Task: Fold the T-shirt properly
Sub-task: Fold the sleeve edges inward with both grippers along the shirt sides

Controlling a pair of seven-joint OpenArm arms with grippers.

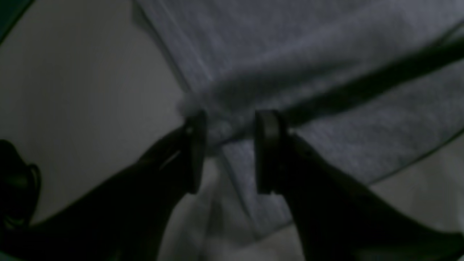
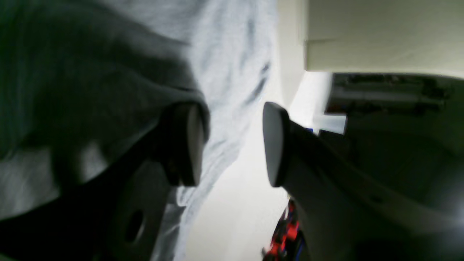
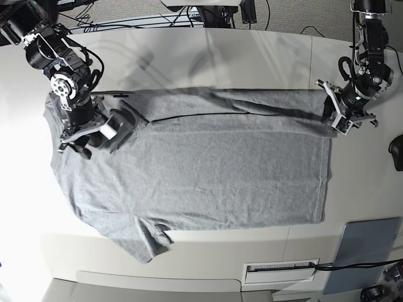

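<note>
We see the left gripper with its 2 black pads standing apart, and a bunched bit of the T-shirt at its edge lies in the gap between them; whether the pads actually press the cloth, we cannot tell from the blurred left wrist view. In the base view this gripper sits low at the shirt's far hem corner on that view's right, its arm reaching down from the table's back edge.

The right gripper also holds its jaws apart. 1 finger is tucked under a fold of grey cloth, the other finger stands clear over the pale table. In the base view it is at the shirt's shoulder end on that view's left, its arm bent down from the back corner.

The T-shirt lies spread flat on the table, long axis running across the base view: neck end toward the view's left, hem toward the right. The near sleeve sticks out toward the front edge. The far long edge is turned over in a narrow strip.

A grey-blue pad lies near the front right corner, apart from the shirt.
</note>
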